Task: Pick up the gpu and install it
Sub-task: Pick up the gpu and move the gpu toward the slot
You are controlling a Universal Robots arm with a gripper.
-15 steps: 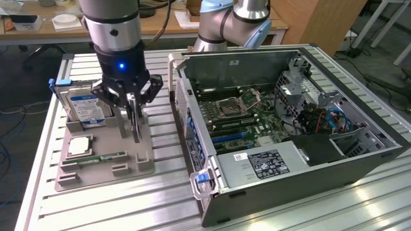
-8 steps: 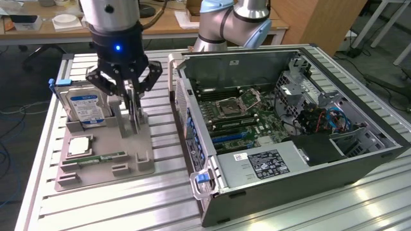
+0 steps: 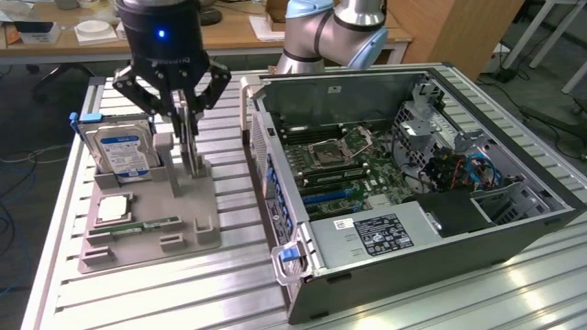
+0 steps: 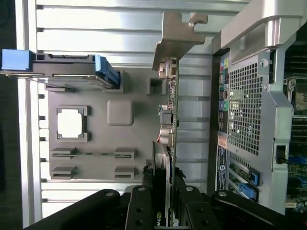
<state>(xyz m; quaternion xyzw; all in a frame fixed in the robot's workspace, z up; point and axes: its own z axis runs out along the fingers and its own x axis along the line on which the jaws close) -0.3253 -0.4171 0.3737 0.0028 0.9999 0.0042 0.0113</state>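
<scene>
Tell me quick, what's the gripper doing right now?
gripper: closed, gripping the upright gpu by its top edge.

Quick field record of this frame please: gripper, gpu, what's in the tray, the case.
gripper: black gripper, shut on the gpu
gpu: thin green circuit card with silver end bracket, upright on edge at the grey plastic holder tray
lifted clear of tray: cannot tell
tray, other items: silver blue-labelled hard drive upright; square processor chip flat; narrow green RAM stick on its long edge
case: open dark metal computer case, to the exterior view's right of the tray
</scene>
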